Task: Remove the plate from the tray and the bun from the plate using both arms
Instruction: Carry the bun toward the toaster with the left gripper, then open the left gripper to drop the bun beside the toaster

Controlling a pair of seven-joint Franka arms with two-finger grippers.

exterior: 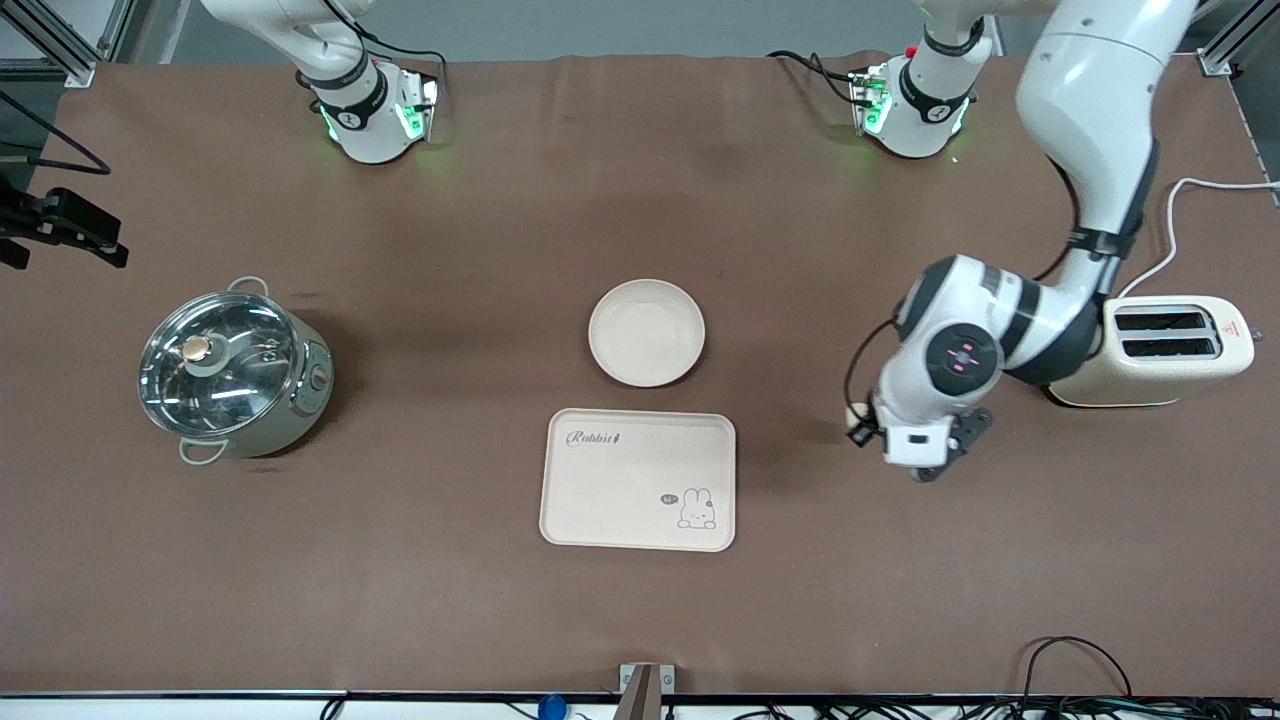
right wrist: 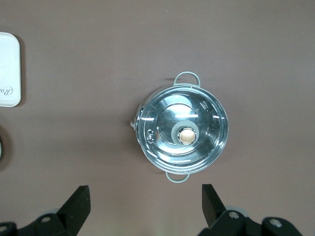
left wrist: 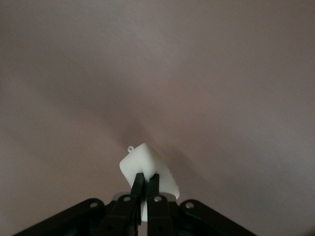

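Bun (left wrist: 147, 169) pinched between the two black fingers (left wrist: 139, 189) of the left gripper (left wrist: 146, 184), fingers clamped on its near edge, most of it jutting out past the tips. Small, pale cream, smooth, corners rounded; tilted in the grasp, casting a soft shadow on the brown table (left wrist: 221, 88) below. In the front view, only a sliver of bun (exterior: 855, 412) peeking out beside the left gripper (exterior: 925, 460), which hangs over bare cloth toward the left arm's end of the table, beside the toaster (exterior: 1170, 350).

Plate (exterior: 646, 332) round, shallow, plain cream with a raised rim, lying mid-table, well apart from the bun. Just nearer the camera than the plate, not touching it: cream tray (exterior: 638, 479) with a rabbit drawing.

Right gripper (right wrist: 145, 206) spread wide, fingers (right wrist: 78, 204) grasping nothing, poised high over the lidded steel pot (right wrist: 183, 127) toward the right arm's end of the table; pot (exterior: 232, 372) with a glass lid and a knob at its centre. Right gripper seen at the left edge of the front view.
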